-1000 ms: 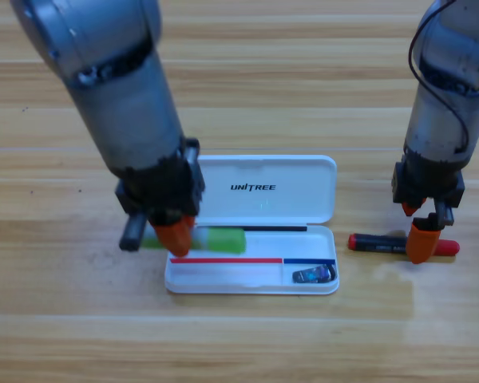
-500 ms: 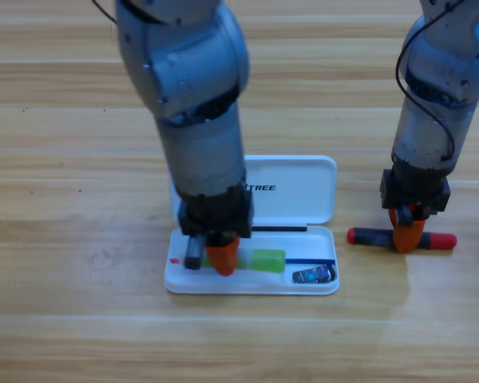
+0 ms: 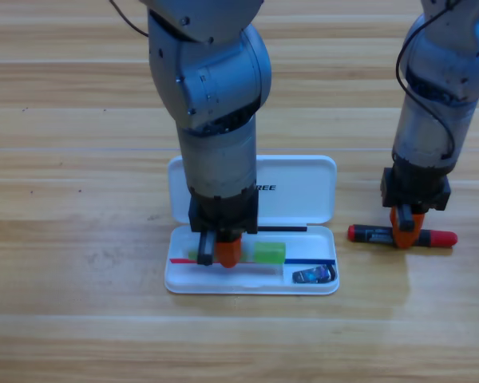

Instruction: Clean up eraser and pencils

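Observation:
The white case (image 3: 299,175) lies open in the middle, lid toward the back. My left gripper (image 3: 220,250) points down into its long compartment, shut on the light green pencil (image 3: 269,253), whose right end sticks out beside the jaws. The eraser (image 3: 314,275), a tiny black block with a blue label, sits in the small compartment at the tray's right end. The red pencil (image 3: 366,234) with a black middle lies on the table right of the case. My right gripper (image 3: 405,233) is down over its middle and hides that part.
The wooden table (image 3: 80,303) spreads around the case. Both grey arms come down from the top edge, the left one covering part of the lid.
My left gripper carried the green pencil from the case's left edge rightward and down into the tray. My right gripper shifted slightly left and lowered onto the red pencil's middle.

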Tool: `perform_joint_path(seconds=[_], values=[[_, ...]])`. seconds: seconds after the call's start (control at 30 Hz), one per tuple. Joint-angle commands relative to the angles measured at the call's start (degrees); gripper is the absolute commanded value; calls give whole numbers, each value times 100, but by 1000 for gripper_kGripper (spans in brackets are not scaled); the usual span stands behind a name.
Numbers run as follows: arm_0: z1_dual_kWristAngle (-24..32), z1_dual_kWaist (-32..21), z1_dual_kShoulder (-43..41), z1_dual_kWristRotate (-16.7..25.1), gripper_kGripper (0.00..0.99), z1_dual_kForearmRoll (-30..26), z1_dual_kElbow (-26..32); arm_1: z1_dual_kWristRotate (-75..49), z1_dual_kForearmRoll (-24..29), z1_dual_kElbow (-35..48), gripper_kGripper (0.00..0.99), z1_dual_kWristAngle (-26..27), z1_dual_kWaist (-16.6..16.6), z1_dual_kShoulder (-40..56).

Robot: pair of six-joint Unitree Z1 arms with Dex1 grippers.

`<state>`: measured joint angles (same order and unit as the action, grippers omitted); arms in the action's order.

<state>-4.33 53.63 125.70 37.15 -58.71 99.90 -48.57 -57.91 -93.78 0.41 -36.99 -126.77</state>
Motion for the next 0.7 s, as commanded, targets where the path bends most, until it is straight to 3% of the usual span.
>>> perform_joint_path(seconds=[0.03,0.7], values=[[-103,121,166,-33,0,-35,-156,85,-195,220,0,117,17,688],[-41,24,25,-6,0,114,-463,172,-370,387,0,293,-80,1198]])
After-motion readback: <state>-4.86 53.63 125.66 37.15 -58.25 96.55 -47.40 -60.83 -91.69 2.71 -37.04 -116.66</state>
